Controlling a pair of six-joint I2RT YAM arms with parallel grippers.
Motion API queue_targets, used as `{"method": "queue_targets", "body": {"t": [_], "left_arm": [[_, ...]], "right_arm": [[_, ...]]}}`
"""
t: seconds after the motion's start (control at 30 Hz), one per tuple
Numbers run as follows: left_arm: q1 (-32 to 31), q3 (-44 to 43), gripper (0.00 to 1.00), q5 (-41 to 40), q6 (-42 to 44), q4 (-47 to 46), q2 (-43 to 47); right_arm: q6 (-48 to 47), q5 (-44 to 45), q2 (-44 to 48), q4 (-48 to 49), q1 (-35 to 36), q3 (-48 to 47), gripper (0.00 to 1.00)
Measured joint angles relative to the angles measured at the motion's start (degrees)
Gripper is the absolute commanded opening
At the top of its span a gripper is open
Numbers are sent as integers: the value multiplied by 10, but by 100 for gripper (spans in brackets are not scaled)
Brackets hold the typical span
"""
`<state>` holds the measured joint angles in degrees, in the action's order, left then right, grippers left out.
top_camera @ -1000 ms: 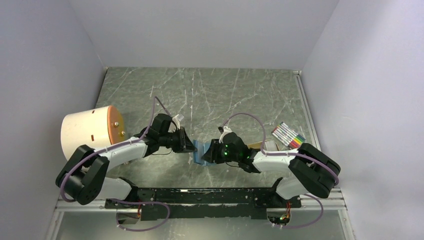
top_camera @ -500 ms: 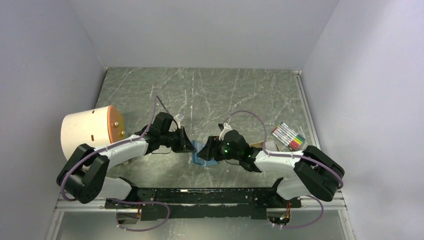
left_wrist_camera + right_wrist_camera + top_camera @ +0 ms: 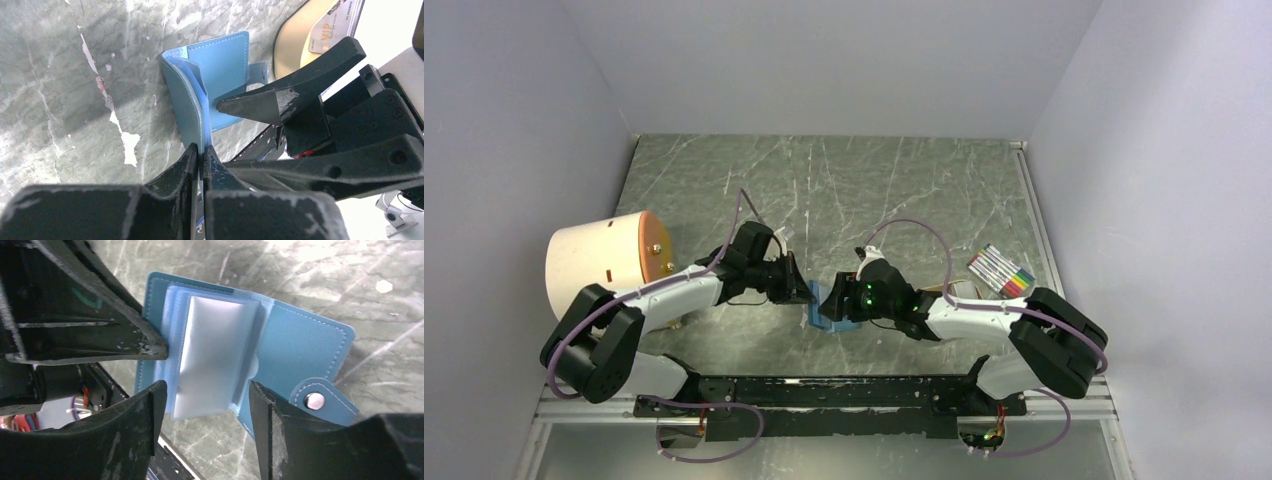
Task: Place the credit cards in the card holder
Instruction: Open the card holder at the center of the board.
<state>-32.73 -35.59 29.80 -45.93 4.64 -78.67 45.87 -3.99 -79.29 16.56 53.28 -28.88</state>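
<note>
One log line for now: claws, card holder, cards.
left claw: shut on card holder cover | right claw: open, straddling clear sleeves | card holder: open | card: in tan tray

We find the overhead view bright and evenly lit from above, with pale walls [image 3: 824, 60] and only soft shadows on the tabletop [image 3: 844, 180]. In the left wrist view the upper right corner blows out to white, and the left fingers [image 3: 172, 175] sit blurred up close. In the right wrist view glare whitens the clear sleeve [image 3: 210, 355] of the card holder [image 3: 300, 340], and the right fingers [image 3: 130, 435] lose focus.
</note>
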Motion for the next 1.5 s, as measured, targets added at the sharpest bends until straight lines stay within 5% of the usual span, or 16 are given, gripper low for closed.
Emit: {"method": "queue_targets", "body": {"t": [0.37, 0.77, 1.13, 1.5], "left_arm": [[0, -22, 9, -23, 32, 49, 0], [0, -24, 43, -33, 49, 64, -3], [0, -21, 58, -24, 36, 49, 0], [0, -12, 59, -10, 28, 13, -2]], "right_arm": [[-28, 83, 9, -101, 1, -25, 57], [-30, 115, 4, -142, 15, -25, 48], [-26, 126, -8, -143, 27, -23, 38], [-27, 122, -22, -134, 41, -65, 50]]}}
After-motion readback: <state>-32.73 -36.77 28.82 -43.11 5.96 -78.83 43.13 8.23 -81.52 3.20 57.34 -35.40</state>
